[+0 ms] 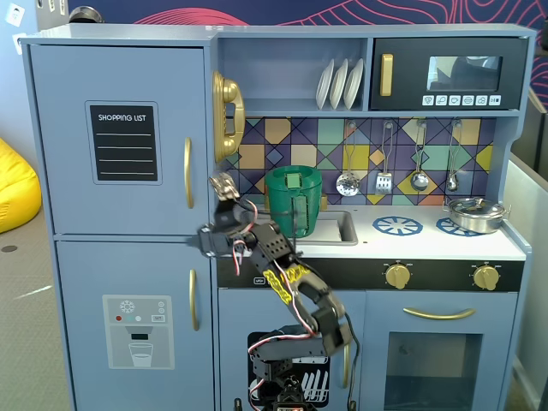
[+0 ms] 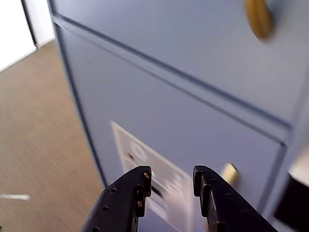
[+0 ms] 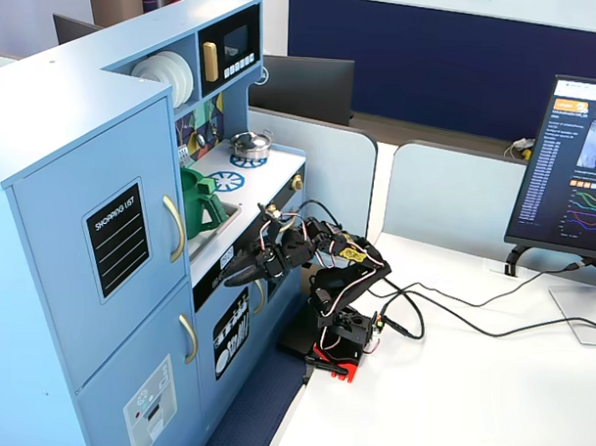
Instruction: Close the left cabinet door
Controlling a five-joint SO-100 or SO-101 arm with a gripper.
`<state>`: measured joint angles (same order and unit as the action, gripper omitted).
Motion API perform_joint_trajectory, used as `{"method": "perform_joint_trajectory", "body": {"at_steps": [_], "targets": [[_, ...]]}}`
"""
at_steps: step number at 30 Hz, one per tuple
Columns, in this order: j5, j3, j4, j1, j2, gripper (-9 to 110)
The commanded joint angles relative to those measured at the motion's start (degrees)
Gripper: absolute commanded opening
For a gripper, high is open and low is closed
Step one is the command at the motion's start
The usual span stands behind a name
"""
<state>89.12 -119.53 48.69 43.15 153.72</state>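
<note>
The large light-blue flat toy-fridge door [image 1: 120,137] with its black "SHOPPING LIST" chalkboard panel [image 1: 124,142] and curved vertical gold handle [image 1: 187,172] fills the upper left of the toy kitchen and lies flush with the cabinet front, shut. Below it sits a second light-blue door with a grey ice-dispenser panel [image 1: 138,331].

The black end effector [image 3: 235,273] hovers just right of these doors, near the seam between them, touching neither in either fixed view. In the wrist view its two dark fingers [image 2: 126,203] stand a narrow gap apart, gripping nothing.

To the right, a green plastic pot [image 1: 294,200] stands in the sink, and a small silver pan [image 1: 475,213] rests on the far-right burner. The arm's base sits on a white desk [image 3: 449,395], near a computer monitor [image 3: 574,169].
</note>
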Motion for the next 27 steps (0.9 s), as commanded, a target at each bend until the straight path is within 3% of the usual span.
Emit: {"method": "perform_joint_trajectory", "body": {"at_steps": [1,18,27], "targets": [[-1.8,-6.1,3.3,-9.5,7.0,0],[2.8,-39.6,15.0,-41.5,19.4,0],[2.5,-51.1,23.6,-46.5,28.3,0]]}}
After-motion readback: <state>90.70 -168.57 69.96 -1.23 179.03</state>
